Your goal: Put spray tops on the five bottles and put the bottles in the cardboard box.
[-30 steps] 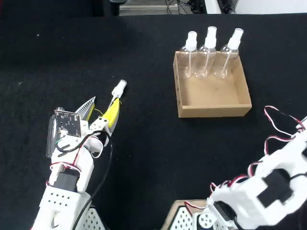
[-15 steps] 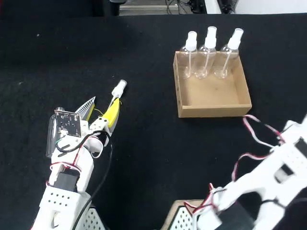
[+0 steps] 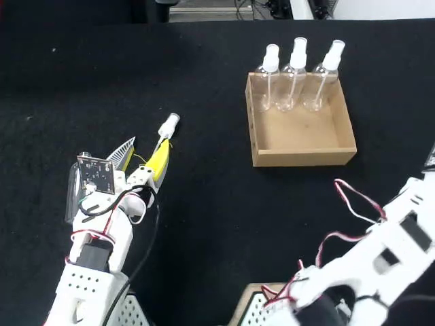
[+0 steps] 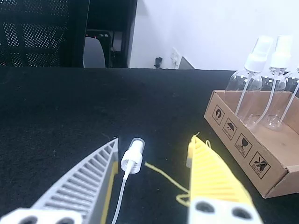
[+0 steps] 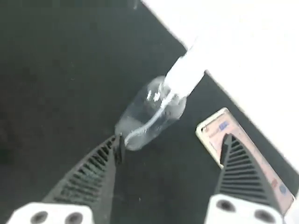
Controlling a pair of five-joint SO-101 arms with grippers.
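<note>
Our left fingers [image 4: 215,177] are spread, a spray top [image 4: 132,156] between them; our right fingers [image 5: 93,172] spread, a bottle [image 5: 149,112] just beyond.

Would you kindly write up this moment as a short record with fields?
box: cardboard box holds three capped bottles, upright along its far wall
left gripper: open, holding nothing
loose spray top: lying on the table, within the left gripper's opening
right gripper: open, with another capped bottle ahead of it, not touched
</note>
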